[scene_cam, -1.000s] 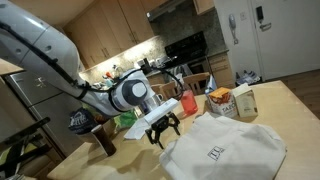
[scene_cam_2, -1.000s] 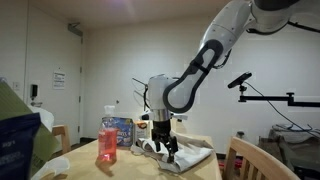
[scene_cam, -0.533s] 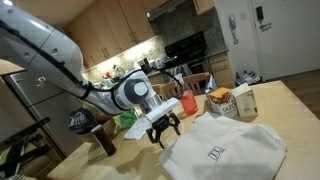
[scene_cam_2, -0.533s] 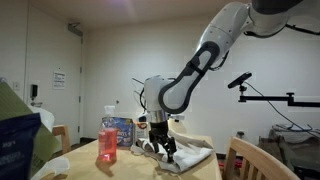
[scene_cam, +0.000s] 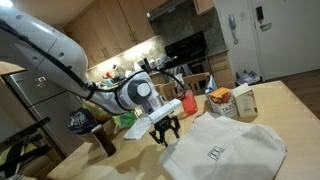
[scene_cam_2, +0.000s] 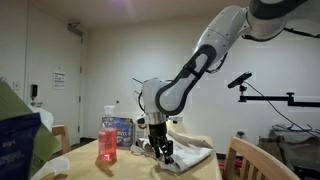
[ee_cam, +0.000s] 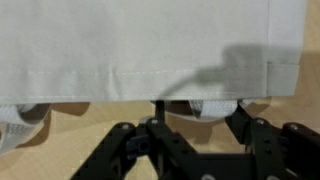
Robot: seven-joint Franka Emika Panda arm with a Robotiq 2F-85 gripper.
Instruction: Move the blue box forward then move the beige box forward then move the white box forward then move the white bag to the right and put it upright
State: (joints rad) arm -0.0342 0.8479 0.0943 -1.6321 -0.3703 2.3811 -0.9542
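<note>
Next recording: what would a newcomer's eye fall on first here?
The big white bag lying flat across the near tabletop dominates. The gripper hangs just at its edge, jaws apart. Behind stand the beige box and orange-faced white box.

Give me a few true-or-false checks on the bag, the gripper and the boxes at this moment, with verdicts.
1. The white bag lies flat on the table. True.
2. The gripper grips the beige box. False: its jaws stand apart at the bag's hemmed edge, holding nothing.
3. The beige box stands next to the white box. True.
4. The red bottle lies tipped over. False: it stands upright.
</note>
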